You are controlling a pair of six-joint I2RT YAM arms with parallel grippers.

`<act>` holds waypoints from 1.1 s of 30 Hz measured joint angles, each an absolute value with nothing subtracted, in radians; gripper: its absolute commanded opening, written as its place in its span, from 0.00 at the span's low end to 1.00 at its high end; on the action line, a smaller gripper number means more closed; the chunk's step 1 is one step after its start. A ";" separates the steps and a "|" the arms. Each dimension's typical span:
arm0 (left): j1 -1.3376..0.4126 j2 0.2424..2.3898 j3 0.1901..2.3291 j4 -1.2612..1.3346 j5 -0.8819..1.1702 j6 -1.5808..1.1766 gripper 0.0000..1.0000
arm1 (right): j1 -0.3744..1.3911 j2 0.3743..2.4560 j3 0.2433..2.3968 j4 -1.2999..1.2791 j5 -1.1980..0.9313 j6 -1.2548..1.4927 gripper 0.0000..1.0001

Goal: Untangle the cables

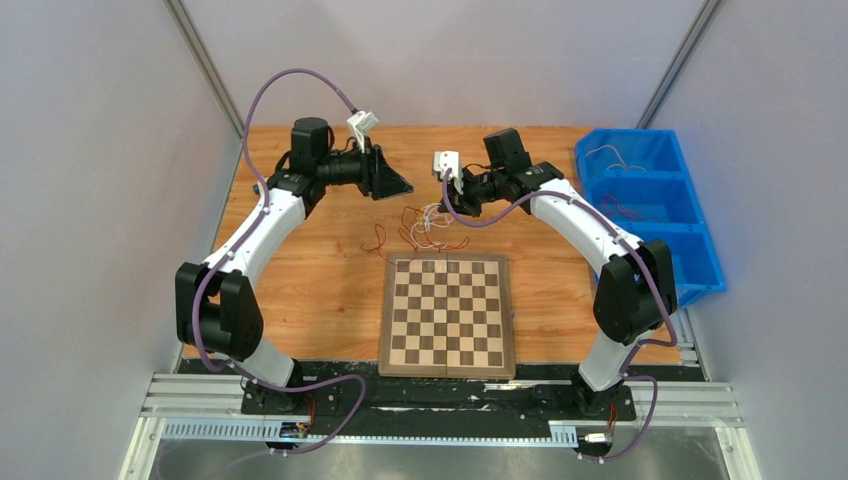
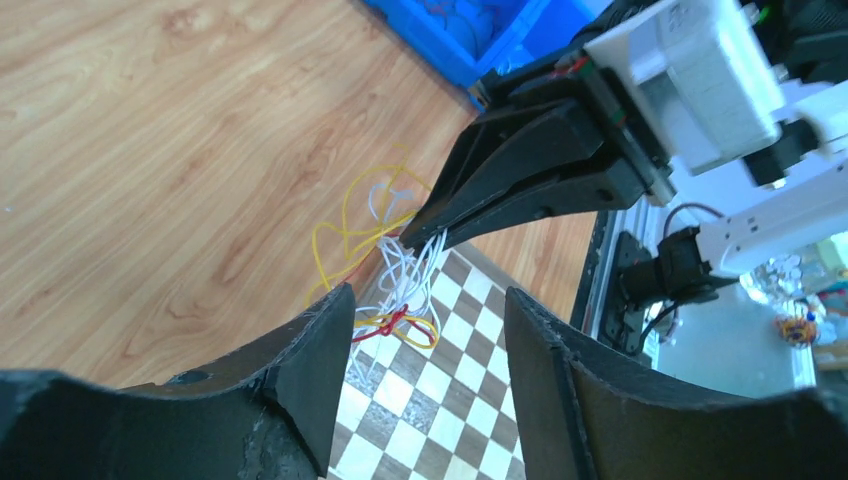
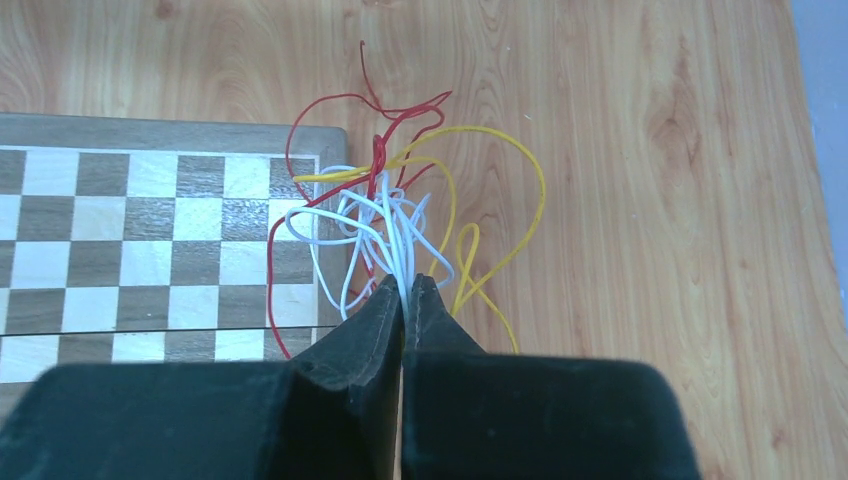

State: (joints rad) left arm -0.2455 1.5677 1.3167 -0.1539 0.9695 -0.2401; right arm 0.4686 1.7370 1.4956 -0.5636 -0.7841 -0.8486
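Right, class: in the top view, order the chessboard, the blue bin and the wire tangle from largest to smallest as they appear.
1 and 2, tied: blue bin and chessboard, too alike to rank.
3: wire tangle, clearly smallest.

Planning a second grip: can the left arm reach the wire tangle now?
Probably yes: the left pincer stands open facing the wire tangle with nothing between, though the right pincer, shut on white wires, crowds it.

Robotics lab cell, grey partition walls (image 1: 90, 200), aluminium rail base (image 1: 200, 396), wooden tabletop (image 1: 320, 290), blue parts bin (image 1: 640, 178)
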 measured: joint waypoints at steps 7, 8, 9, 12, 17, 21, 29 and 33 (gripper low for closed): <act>-0.211 1.565 1.320 -0.134 0.960 -0.295 0.69 | 0.479 1.731 1.496 -0.563 -0.756 -0.900 0.00; -0.215 1.584 1.337 -0.158 0.960 -0.290 0.69 | 0.483 1.730 1.496 -0.562 -0.755 -0.906 0.00; -0.219 1.600 1.348 -0.171 0.960 -0.288 0.69 | 0.487 1.728 1.496 -0.562 -0.752 -0.912 0.00; -0.232 1.648 1.363 -0.211 0.962 -0.283 0.67 | 0.502 1.726 1.496 -0.561 -0.750 -0.927 0.00; -0.249 1.692 1.363 -0.258 0.968 -0.283 0.42 | 0.517 1.724 1.496 -0.561 -0.750 -0.941 0.00; -0.255 1.706 1.364 -0.270 0.981 -0.297 0.11 | 0.520 1.716 1.496 -0.559 -0.746 -0.949 0.00; -0.212 1.690 1.341 -0.131 1.049 -0.482 0.00 | 0.503 1.678 1.432 -0.534 -0.704 -0.979 0.00; -0.081 1.650 1.318 0.100 1.064 -0.726 0.00 | 0.468 1.646 1.333 -0.521 -0.684 -1.022 0.00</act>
State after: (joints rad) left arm -0.0807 1.6497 1.3178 0.1001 1.0637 -0.7258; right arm 0.4683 1.6463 1.3331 -0.5213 -0.6842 -1.0218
